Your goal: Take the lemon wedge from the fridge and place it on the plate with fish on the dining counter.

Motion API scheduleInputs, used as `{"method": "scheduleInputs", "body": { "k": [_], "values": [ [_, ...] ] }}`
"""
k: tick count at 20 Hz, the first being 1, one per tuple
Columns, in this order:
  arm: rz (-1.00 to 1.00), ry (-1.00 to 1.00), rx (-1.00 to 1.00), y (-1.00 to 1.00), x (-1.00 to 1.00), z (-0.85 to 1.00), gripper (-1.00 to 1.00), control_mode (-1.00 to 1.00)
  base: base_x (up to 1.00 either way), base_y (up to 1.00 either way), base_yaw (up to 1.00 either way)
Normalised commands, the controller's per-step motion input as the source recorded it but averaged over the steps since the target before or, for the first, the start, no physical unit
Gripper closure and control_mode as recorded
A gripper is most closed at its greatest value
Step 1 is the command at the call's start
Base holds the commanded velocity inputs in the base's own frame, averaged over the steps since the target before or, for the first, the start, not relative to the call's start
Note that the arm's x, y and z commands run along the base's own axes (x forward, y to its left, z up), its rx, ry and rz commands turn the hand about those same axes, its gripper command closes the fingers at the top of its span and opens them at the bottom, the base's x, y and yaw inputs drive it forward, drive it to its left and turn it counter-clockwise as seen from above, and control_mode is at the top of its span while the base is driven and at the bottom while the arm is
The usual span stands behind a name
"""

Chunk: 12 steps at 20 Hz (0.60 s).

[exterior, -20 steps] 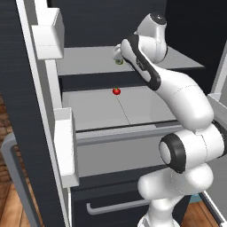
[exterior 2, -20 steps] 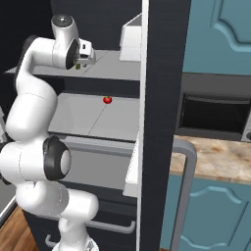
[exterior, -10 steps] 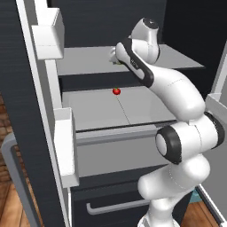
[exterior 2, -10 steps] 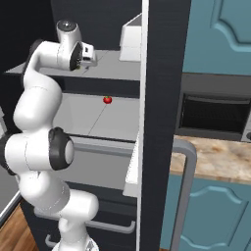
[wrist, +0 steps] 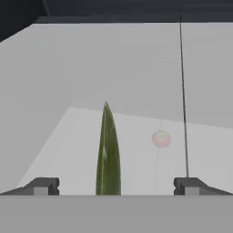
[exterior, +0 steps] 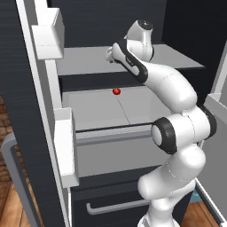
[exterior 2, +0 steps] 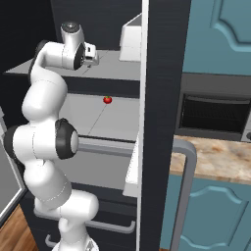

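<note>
Reaching into the fridge (exterior: 26,88), I have my hand (wrist: 113,186) low over the upper light grey shelf (exterior: 84,62), its two fingers (wrist: 43,185) spread wide apart with nothing gripped. One lemon wedge (wrist: 108,152) stands between them, closer to the finger on the left of the hand view, touching neither as far as I can tell; its pointed tip rises away from my hand. One small round red fruit (wrist: 161,139) shows beyond the wedge, toward the other finger, seen faintly through the shelf. From the base views that single fruit (exterior: 116,91) sits on the shelf one level below my hand (exterior 2: 93,53). I count two inner shelves in sight, and two white door bins (exterior: 48,32) on the open door beside my arm.
</note>
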Motion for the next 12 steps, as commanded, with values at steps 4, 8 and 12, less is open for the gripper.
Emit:
{"method": "scheduleInputs", "body": {
  "k": [4, 8, 12],
  "values": [
    [0.00, 0.00, 0.00, 0.18, -0.17, -0.33, 1.00, -1.00, 0.00, 0.00, 0.00],
    [0.00, 0.00, 0.00, 0.11, -0.04, -0.26, 1.00, -1.00, 0.00, 0.00, 0.00],
    [-0.01, -0.07, -0.02, 0.00, 0.05, -0.11, 1.00, -1.00, 0.00, 0.00, 0.00]
  ]
}}
